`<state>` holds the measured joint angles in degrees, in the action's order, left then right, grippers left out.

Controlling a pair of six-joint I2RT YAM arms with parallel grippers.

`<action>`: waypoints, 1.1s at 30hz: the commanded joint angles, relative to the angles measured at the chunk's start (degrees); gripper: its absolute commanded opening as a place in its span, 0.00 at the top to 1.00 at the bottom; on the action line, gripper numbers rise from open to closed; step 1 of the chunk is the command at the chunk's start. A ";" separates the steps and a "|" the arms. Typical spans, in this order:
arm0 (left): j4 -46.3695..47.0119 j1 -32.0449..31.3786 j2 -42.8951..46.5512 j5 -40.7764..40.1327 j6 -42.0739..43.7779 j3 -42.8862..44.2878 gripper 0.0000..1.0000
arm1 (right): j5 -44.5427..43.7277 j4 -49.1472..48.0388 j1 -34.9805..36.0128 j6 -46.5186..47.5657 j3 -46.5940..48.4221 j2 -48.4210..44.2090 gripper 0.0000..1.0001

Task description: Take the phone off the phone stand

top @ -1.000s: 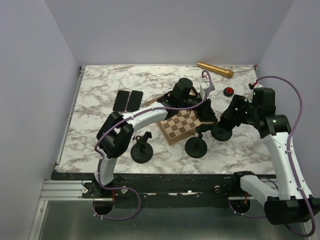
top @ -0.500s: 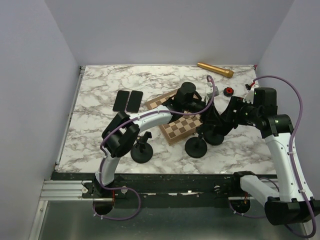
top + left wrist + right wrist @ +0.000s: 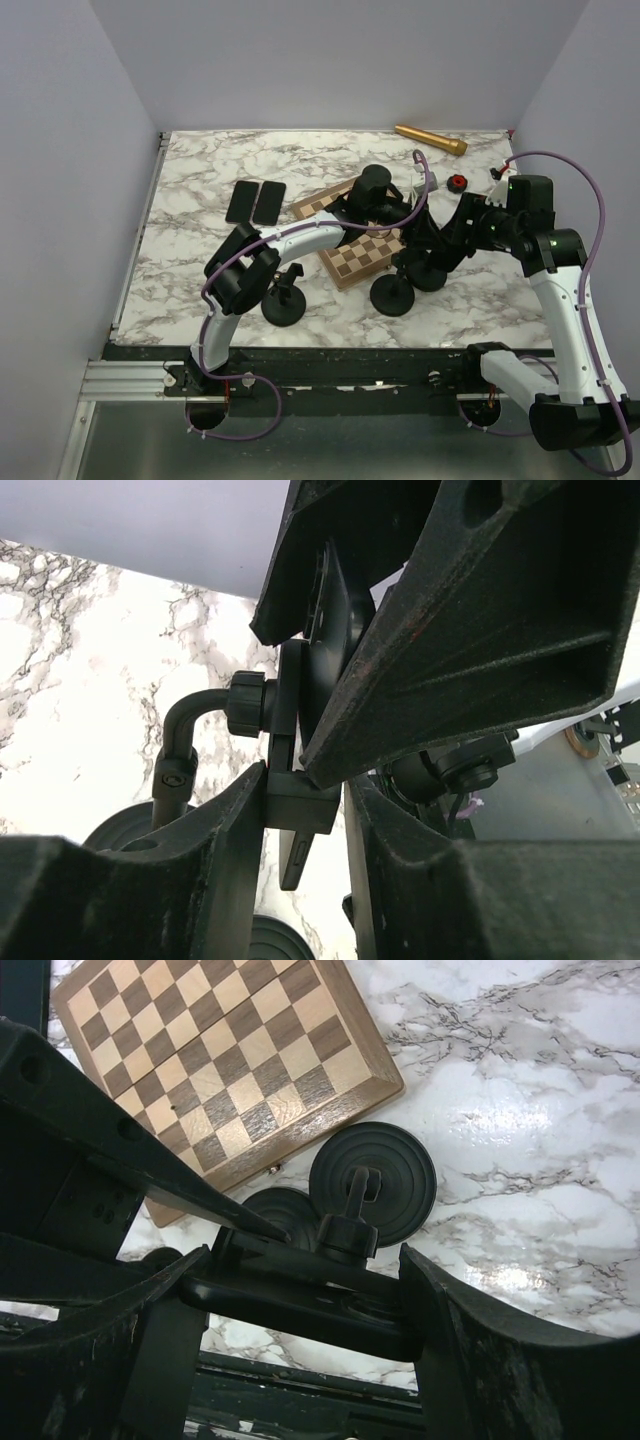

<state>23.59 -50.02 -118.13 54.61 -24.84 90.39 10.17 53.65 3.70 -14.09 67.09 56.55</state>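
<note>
Clamping phone, right jaws, phone [image 3: 293,858] mounted

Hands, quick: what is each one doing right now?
Left hand: around the phone stand's clamp, grip cannot be told.
Right hand: closed on the phone.

Phone stand [image 3: 372,1185] is black, chessboard [image 3: 225,1070] checkered, table [image 3: 520,1090] marbled.

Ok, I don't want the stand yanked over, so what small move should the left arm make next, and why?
Probably close the left gripper firmly on the phone stand's clamp before any lift. It straddles the phone stand's clamp, where the phone is seated, but a firm grip isn't evident. The right gripper is shut on the phone, holding it.
</note>
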 commanded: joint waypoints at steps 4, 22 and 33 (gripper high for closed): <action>5.11 -1.13 0.75 1.80 -3.11 0.53 0.82 | -3.06 -2.70 0.64 0.85 0.99 -0.37 0.99; 15.44 -4.16 3.03 -20.81 -8.49 -7.01 1.00 | -16.49 -8.04 1.04 -9.07 -3.89 -0.70 0.39; 19.49 -5.35 5.40 -26.61 -7.96 -12.57 1.00 | -19.97 -8.44 1.13 -13.35 -4.73 -1.30 0.12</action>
<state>40.27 -54.68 -115.42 31.57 -32.27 80.03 -4.14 45.15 5.32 -23.49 62.30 54.50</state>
